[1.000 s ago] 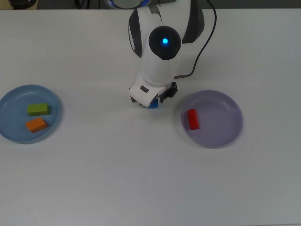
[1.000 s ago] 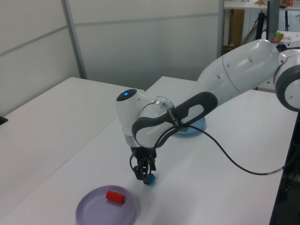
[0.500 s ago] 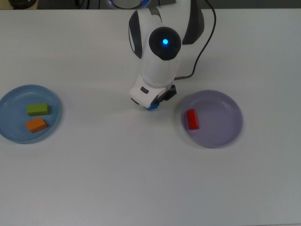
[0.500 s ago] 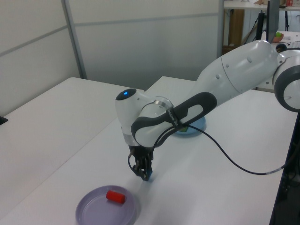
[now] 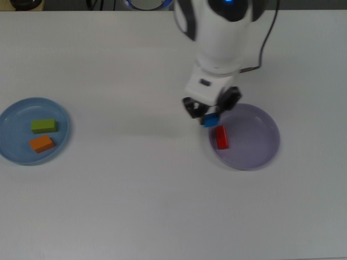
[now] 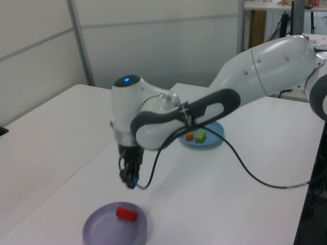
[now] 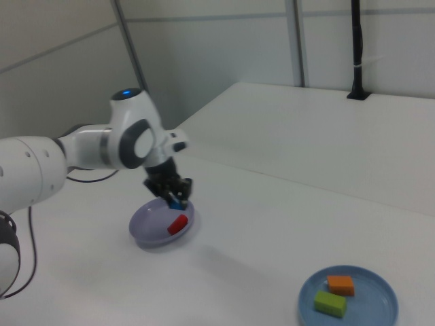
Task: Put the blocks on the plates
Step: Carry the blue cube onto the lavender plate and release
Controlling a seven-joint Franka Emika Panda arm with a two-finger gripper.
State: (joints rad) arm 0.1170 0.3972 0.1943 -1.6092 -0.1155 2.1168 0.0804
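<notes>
My gripper point(image 5: 208, 116) is shut on the small blue cube point(image 5: 211, 121) and holds it off the table, over the upper left rim of the lilac plate point(image 5: 255, 142) in the top view. A red block point(image 5: 222, 136) lies inside that plate, just below the cube. In the left view the gripper point(image 6: 131, 179) hangs above the lilac plate point(image 6: 101, 229) and the red block point(image 6: 125, 214). The light blue plate point(image 5: 15, 120) at the top view's left carries the green block point(image 5: 43, 125) and the orange block point(image 5: 42, 143).
The white table runs wide between the two plates. A black cable point(image 5: 267, 40) trails from the arm near the top view's upper right. In the right view the blue plate point(image 7: 372, 299) sits close to the picture's bottom edge.
The gripper has lifted the blue cube off the table and carried it toward the top view's right, from mid-table to the lilac plate's rim.
</notes>
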